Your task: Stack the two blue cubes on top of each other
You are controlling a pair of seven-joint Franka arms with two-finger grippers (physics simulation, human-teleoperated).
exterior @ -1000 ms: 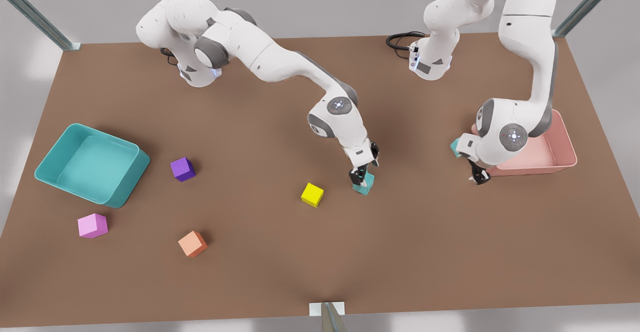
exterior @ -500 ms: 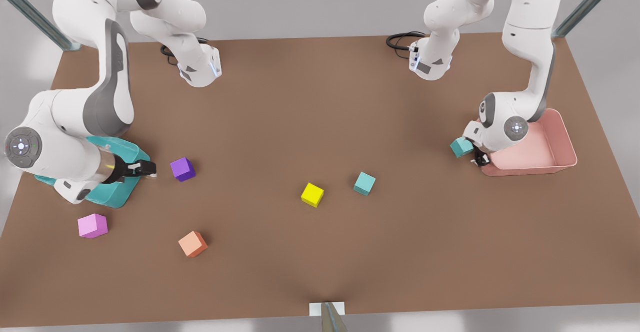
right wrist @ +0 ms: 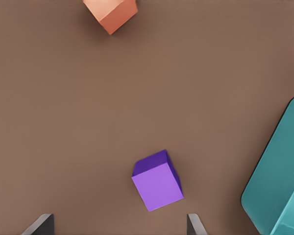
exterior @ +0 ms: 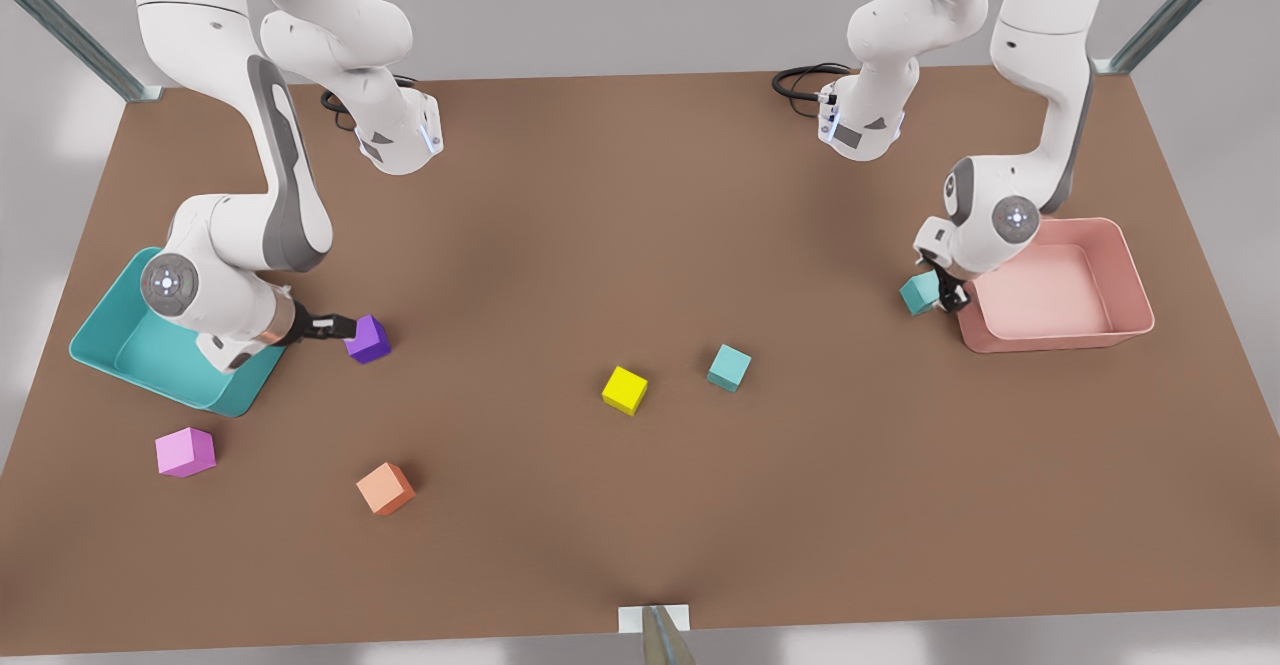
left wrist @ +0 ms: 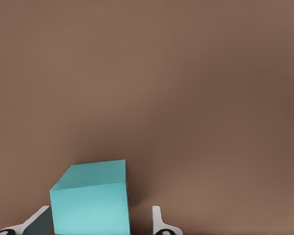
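Since half a second ago, the right gripper (exterior: 340, 326) has advanced from beside the teal tray (exterior: 110, 345) to the purple cube (exterior: 368, 339), fingers spread wide with that cube ahead of and below their tips, ungripped. Left gripper (exterior: 945, 295) stands at one blue cube (exterior: 919, 293) beside the pink tray (exterior: 1125, 275), fingers parted around it, not clamped. Second blue cube (exterior: 729, 367) rests on the table (exterior: 640, 195) near the yellow cube (exterior: 624, 390), well apart from the first.
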